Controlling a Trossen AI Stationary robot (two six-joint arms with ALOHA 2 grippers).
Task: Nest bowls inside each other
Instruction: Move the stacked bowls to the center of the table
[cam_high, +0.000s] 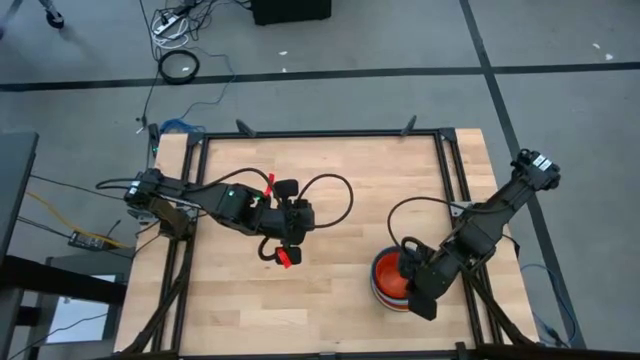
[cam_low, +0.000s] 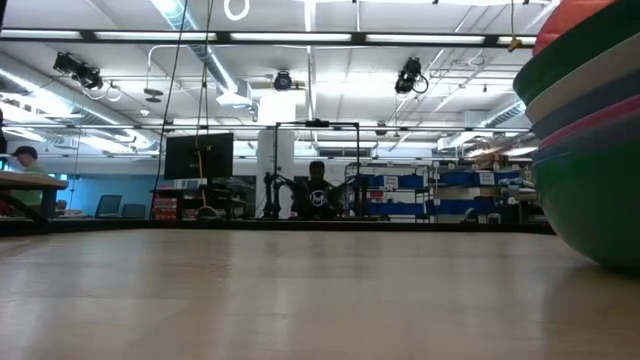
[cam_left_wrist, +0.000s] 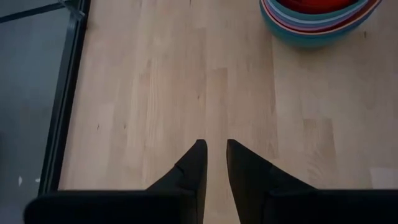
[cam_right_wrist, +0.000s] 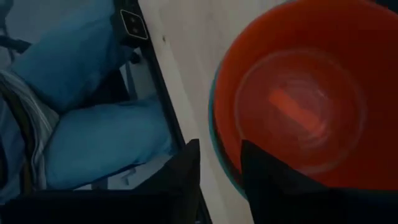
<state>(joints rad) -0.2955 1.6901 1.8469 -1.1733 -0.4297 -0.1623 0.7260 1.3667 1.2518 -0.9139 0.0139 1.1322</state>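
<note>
Bowl stack (cam_high: 392, 282): right gripper (cam_high: 418, 292) above it, fingers apparently parted, empty; we fear withdrawal clipping the rim, tipping it.

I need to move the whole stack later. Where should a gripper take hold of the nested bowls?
Probably by the rim. The stack of bowls sits upright and open-topped near the table's right front, so coming down from above, one finger inside the orange-red bowl and one outside, suits it. The right gripper hangs there now.
</note>
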